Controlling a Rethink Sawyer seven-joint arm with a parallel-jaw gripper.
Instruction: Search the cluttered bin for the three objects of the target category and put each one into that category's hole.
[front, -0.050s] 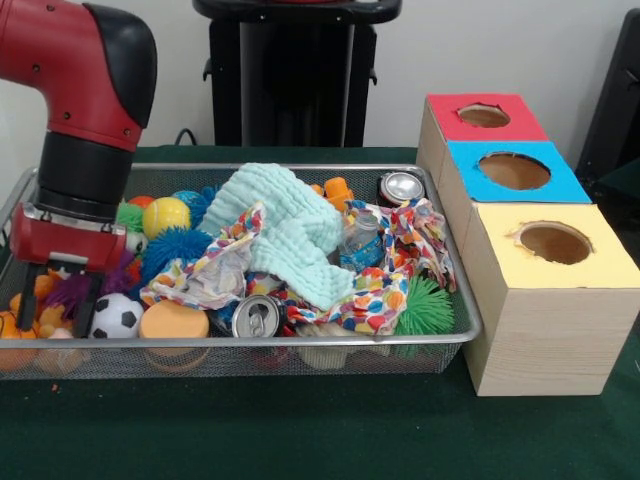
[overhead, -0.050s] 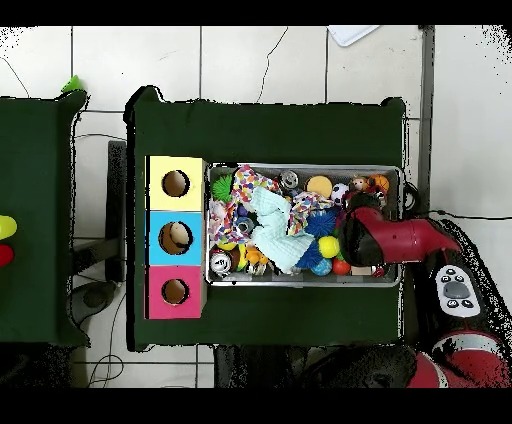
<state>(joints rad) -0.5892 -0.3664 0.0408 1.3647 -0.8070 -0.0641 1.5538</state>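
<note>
- Front view: gripper open, empty, fingers down among toys at the bin end farthest from the boxes.
- I'd call it search step; target category unclear.
- Next: pick one piece, carry to the holes.

a wire mesh bin sits on green cloth, heaped with clutter. a mint cloth lies crumpled over the middle, and a spotted cloth drapes beside and under it. one can lies on its side at the front rim, top facing out; another can stands at the far right corner. a soccer ball, spiky balls and a yellow ball fill the left end. beside the bin stand three boxes in a row, each with a round hole on top: red, blue, yellow.
</note>
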